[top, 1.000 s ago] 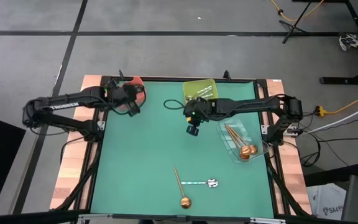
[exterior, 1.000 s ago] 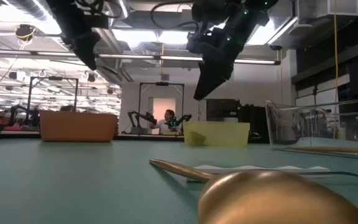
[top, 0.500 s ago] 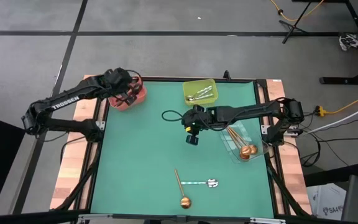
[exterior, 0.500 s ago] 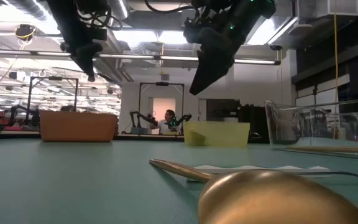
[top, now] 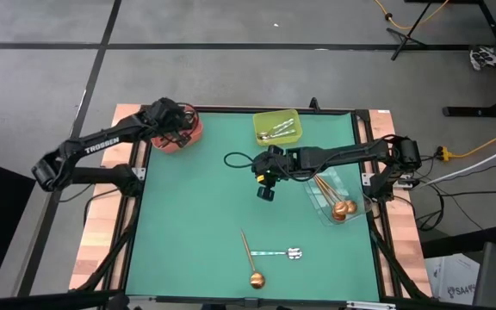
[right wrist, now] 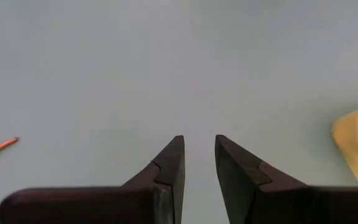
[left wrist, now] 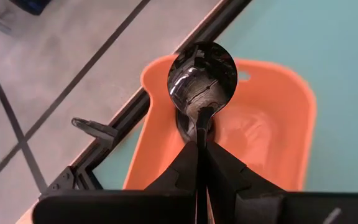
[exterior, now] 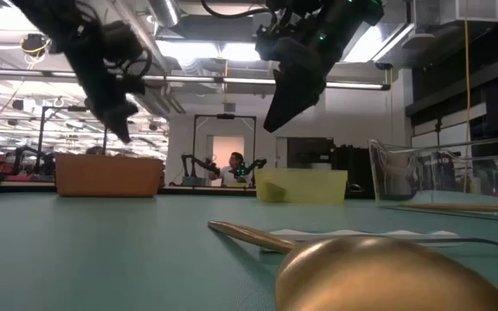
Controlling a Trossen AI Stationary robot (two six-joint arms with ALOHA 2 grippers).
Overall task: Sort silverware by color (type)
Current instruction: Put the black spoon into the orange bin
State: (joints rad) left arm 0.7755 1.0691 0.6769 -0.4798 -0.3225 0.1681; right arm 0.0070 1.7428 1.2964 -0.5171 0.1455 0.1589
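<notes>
My left gripper (left wrist: 201, 148) is above the red bin (left wrist: 278, 124) at the table's far left corner, shut on a black spoon (left wrist: 202, 73) whose bowl sticks out ahead of the fingers over the bin's rim. In the high view it shows as left gripper (top: 179, 129) over the red bin (top: 195, 131). My right gripper (top: 265, 188) hangs above the middle of the table, narrowly open, with nothing between its fingers (right wrist: 169, 165). A copper spoon (top: 250, 258) and a silver spoon (top: 279, 253) lie flat on the mat near the front. My left gripper pinches the black spoon's handle (left wrist: 201, 123) between its two fingers, just behind the bowl. The fingers slant down from above and lie along the handle. The spoon is lifted clear, its bowl out ahead of the fingertips, above the red bin.
A yellow-green bin (top: 276, 127) with silver spoons stands at the far middle. A clear bin (top: 334, 196) with copper spoons sits at the right. In the low view the copper spoon's bowl (exterior: 379, 276) fills the foreground. Open green mat lies at left and centre.
My left gripper has swung with the black spoon toward the table's far left corner and sunk lower over the red bin, still shut on it. My right gripper shifted slightly toward the near edge early on, then stayed still.
</notes>
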